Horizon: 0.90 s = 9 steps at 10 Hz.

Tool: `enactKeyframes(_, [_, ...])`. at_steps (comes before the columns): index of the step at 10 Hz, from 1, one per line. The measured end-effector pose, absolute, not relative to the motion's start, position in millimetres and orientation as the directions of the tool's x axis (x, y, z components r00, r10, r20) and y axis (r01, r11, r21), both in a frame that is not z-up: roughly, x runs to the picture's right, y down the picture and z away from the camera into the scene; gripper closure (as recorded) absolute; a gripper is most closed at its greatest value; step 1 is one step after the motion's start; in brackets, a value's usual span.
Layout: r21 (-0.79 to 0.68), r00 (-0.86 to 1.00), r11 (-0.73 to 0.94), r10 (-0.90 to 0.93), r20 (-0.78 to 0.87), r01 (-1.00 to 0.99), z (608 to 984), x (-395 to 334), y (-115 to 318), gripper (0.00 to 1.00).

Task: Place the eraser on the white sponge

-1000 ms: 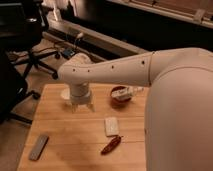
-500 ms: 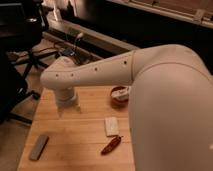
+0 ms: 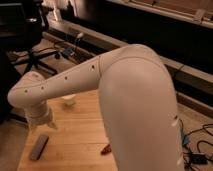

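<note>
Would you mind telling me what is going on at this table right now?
The robot's arm reaches across the wooden table, its gripper hanging just above the grey eraser, which lies flat and not yet picked up. The white sponge is hidden behind the arm. A white cup stands further back.

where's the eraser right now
In the camera view, the eraser lies flat at the wooden table's lower-left corner, apart from and just below the gripper.
</note>
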State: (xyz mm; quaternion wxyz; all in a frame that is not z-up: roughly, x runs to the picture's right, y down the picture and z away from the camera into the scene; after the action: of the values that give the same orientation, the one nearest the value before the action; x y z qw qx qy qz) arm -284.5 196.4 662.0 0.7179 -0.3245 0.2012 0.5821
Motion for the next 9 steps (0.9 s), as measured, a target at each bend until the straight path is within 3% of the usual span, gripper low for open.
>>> enactKeyframes(4, [-0.225, 0.261, 0.142, 0.673, -0.692, -0.964, 679.0, -311.1, 246.8, 0.35])
enactKeyframes(9, [-0.208, 0.252, 0.147, 0.672, -0.697, -0.967, 693.7, -328.6, 264.0, 0.35])
